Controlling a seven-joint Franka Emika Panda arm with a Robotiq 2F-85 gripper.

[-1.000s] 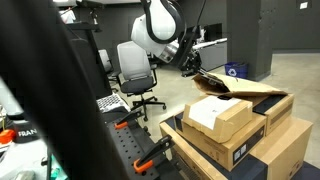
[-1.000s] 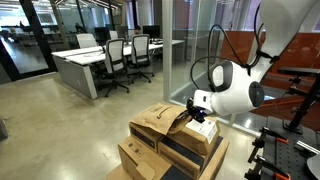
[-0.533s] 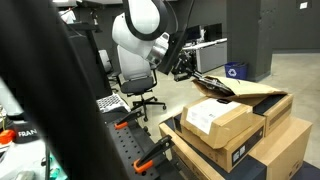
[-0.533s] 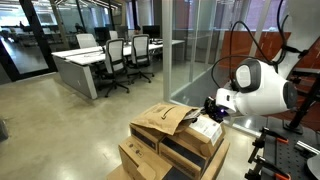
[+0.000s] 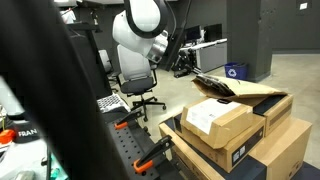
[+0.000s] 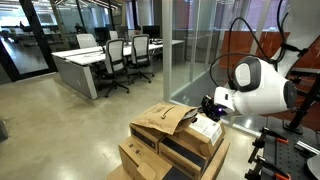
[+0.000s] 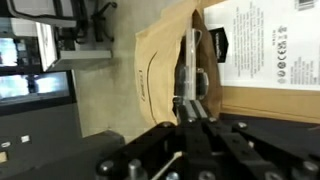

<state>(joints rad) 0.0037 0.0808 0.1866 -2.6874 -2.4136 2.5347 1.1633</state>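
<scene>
Pincer [image 7: 189,100] closed, its jaws pressed together with nothing visible between them. It hangs at the near end of the brown paper bag [image 7: 160,60]. Whether the tips touch the paper or stand just off it cannot be told.

The bag lies flat on top of a stack of cardboard boxes [image 5: 275,150], with one end curling upward toward the pincer. It sits just beside a smaller box bearing a white label [image 7: 262,45]. In the wrist view the bag's open mouth shows at its end, in line with the jaws. An office chair [image 5: 135,72] stands well apart, behind the arm.

Step in hand, as judged: the pincer is at the bag's lifted end without a secure hold on it.

Any grasp from here calls for the jaws to part first, then settle astride the raised paper edge. The approach should stay shallow so that the labelled box and the carton rim beneath are not struck.
</scene>
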